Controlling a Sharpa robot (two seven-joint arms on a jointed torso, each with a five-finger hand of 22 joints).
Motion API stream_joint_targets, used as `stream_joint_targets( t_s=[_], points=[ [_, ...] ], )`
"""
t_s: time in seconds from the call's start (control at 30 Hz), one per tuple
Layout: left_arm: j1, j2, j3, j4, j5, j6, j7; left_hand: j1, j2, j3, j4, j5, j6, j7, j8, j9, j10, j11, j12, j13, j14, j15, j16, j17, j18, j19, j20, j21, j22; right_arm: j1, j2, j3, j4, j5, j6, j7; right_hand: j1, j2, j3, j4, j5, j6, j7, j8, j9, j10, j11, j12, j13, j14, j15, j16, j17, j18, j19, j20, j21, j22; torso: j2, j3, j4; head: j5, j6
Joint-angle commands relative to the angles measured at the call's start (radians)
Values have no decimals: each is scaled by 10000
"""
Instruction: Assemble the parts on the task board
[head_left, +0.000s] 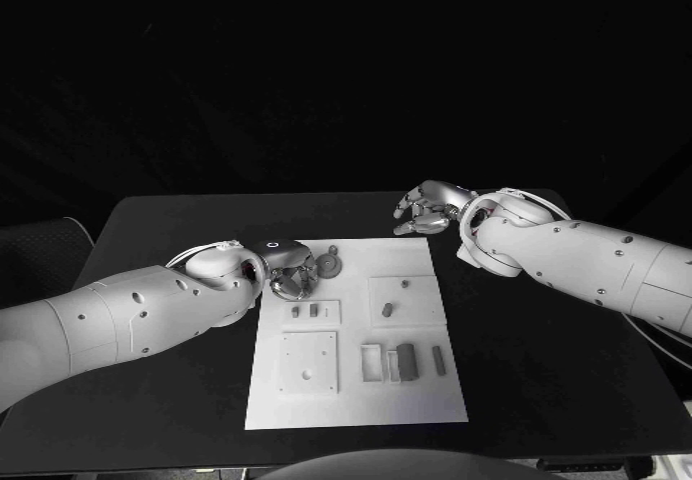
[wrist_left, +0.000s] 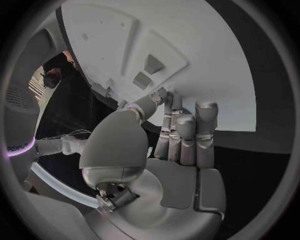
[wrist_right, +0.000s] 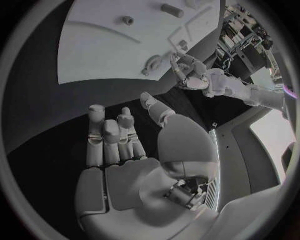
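Note:
The white task board (head_left: 361, 395) lies in the middle of the black table. A round grey part (head_left: 330, 265) sits near its far left corner, with small parts (head_left: 388, 309) and rectangular parts (head_left: 408, 360) spread over the plate. My left hand (head_left: 289, 275) hovers over that far left corner, just beside the round part. In the left wrist view the left hand (wrist_left: 169, 145) has its thumb against its fingertips, and I cannot see whether anything is between them. My right hand (head_left: 428, 210) hangs beyond the board's far edge. The right hand (wrist_right: 125, 150) has spread fingers and an empty palm.
Bare black table (head_left: 548, 350) surrounds the board on all sides. A square raised plate (head_left: 309, 362) takes up the board's near left part. The right wrist view shows the board (wrist_right: 106, 55) with a short cylinder part (wrist_right: 172, 10) and my left hand (wrist_right: 190, 75) at its edge.

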Motion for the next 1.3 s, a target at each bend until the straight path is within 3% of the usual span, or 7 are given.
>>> stream_joint_targets(
  t_s=[0.03, 0.2, 0.33, 0.7, 1.1, 1.3],
  points=[
    [-62, -46, -51, -27, -141, -43, -29, 84, 62, 36, -57, 29, 89, -2, 47, 23, 138, 56, 37, 31, -58, -48, -28, -10, 1456, -43, -27, -57, 163, -7, -3, 3, 5, 7, 111, 50, -95, -7, -6, 72, 38, 3, 60, -5, -16, -100, 0, 66, -8, 51, -45, -37, 16, 411, 0, -65, -36, 96, -3, -5, 8, 2, -3],
    [-62, -75, -51, -34, -111, -135, -21, 97, 46, 40, -69, 30, 107, -9, 55, 28, 161, 45, 40, 43, -51, -61, -27, -14, 1454, -38, -35, -59, 161, -10, -3, 3, 3, 7, 110, 50, -95, -7, -6, 72, 39, 2, 61, -5, -17, -101, 1, 67, -10, 51, -45, -38, 16, 411, 0, -65, -36, 95, 0, -4, 7, 5, -8],
    [-62, -77, -51, -42, -44, -236, -45, -5, -109, -72, -89, 25, -55, 46, -43, -8, 20, 93, -65, 26, -55, -18, -31, -22, 1442, -34, -43, -65, 161, -10, -7, 3, 3, 7, 106, 50, -96, -6, -6, 73, 39, 1, 61, -5, -17, -101, 1, 68, -11, 51, -45, -38, 16, 411, 0, -65, -36, 95, -2, -4, 11, 5, -7],
    [-62, -47, -53, -42, -8, -195, -23, -2, -149, -102, -114, 23, -118, 76, -82, -25, -1, 109, -92, 35, -67, -2, -34, -28, 1448, -34, -37, -71, 160, -10, -7, 3, 8, 7, 106, 48, -99, -7, -7, 75, 38, 0, 61, -5, -18, -103, 1, 71, -15, 51, -45, -38, 16, 411, 0, -65, -37, 95, 0, 7, 1, 10, -17],
    [-61, -48, -54, -60, 9, 73, -211, -311, -572, -444, -56, 28, -620, 101, -352, -149, -78, 125, -175, 105, -209, 10, -69, -52, 1475, -98, -34, -126, 160, -10, -9, 3, 13, 7, 98, 45, -100, -8, -6, 76, 39, -1, 61, -4, -19, -104, 1, 73, -19, 50, -44, -39, 16, 411, 0, -65, -38, 95, -2, 9, -6, 13, -28],
    [-61, -50, -54, -88, 9, -5, -199, -409, -677, -628, -69, 29, -826, 54, -444, -194, -171, 164, -229, 135, -317, 49, -88, -63, 1488, -171, 3, -169, 161, -10, -11, 3, 9, 7, 106, 41, -100, -7, -6, 76, 39, -2, 61, -4, -20, -104, 1, 74, -21, 50, -44, -40, 16, 411, 0, -65, -38, 95, -1, 0, 7, 6, -13]
  ],
)
